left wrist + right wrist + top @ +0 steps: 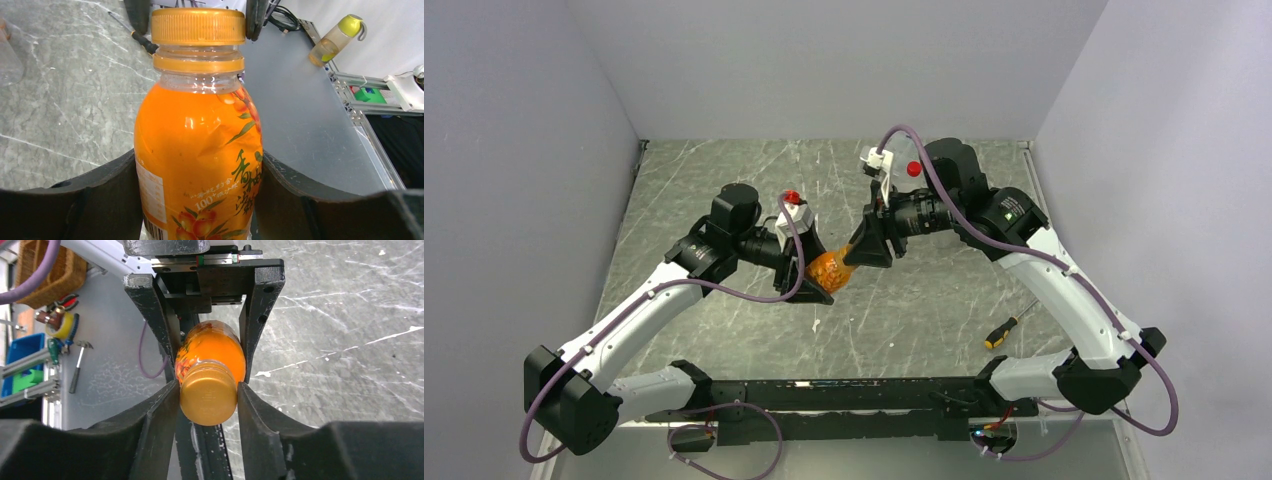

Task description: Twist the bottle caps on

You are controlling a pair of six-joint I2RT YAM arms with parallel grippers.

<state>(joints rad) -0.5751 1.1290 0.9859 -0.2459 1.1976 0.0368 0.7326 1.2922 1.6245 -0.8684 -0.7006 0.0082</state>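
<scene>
An orange bottle (pixel 829 270) is held above the table between both arms. My left gripper (pixel 198 160) is shut on its labelled body (pixel 197 165), one finger on each side. An orange cap (pixel 198 26) sits on the bottle's neck. My right gripper (pixel 208 390) faces the cap (pixel 208 395) end-on, and both fingers press against its sides. From the right wrist, the bottle's body (pixel 212 347) shows behind the cap, between the left gripper's fingers (pixel 262 310). Another bottle's yellow-green cap shows at the top right of the left wrist view.
A yellow-and-black-handled screwdriver (pixel 1004 330) lies on the marble table to the right, near the right arm. A clear bottle (pixel 7 55) stands at the left edge of the left wrist view. A small red round thing (pixel 913 168) shows behind the right arm.
</scene>
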